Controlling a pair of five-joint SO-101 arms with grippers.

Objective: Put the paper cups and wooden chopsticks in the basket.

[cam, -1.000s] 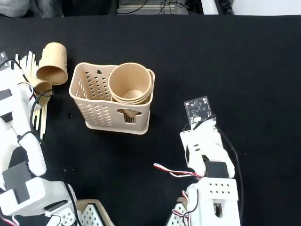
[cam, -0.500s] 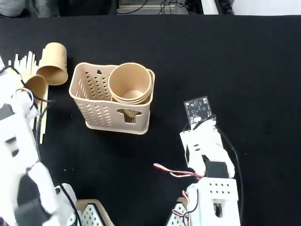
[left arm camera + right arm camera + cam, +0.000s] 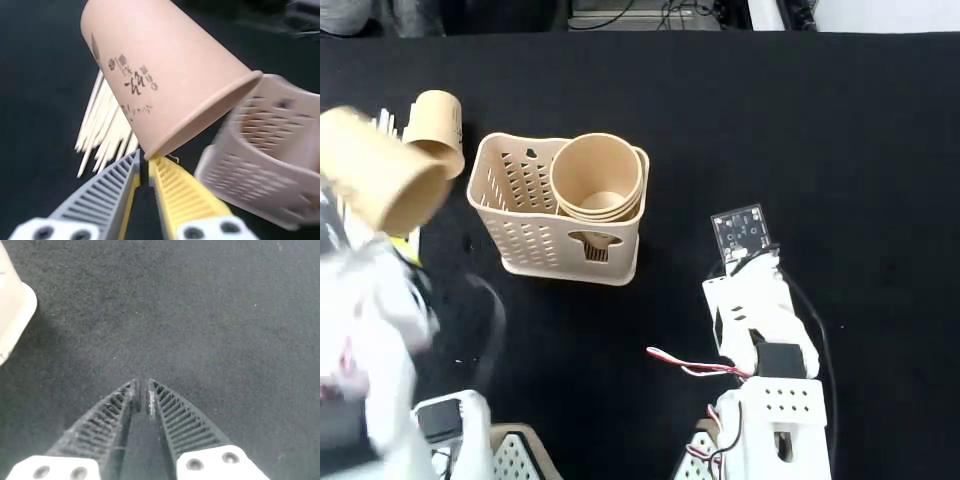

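Lifted since the earlier frame, one paper cup hangs near the basket, clamped at its rim by the left jaws; we find stacked cups already inside, a second cup and the chopsticks left on the worktop, right jaws closed empty.

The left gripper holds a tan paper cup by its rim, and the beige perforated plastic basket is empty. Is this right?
Not quite. The beige perforated plastic basket is not empty: the high view shows stacked tan paper cups standing in it. The left gripper does hold a tan paper cup by its rim.
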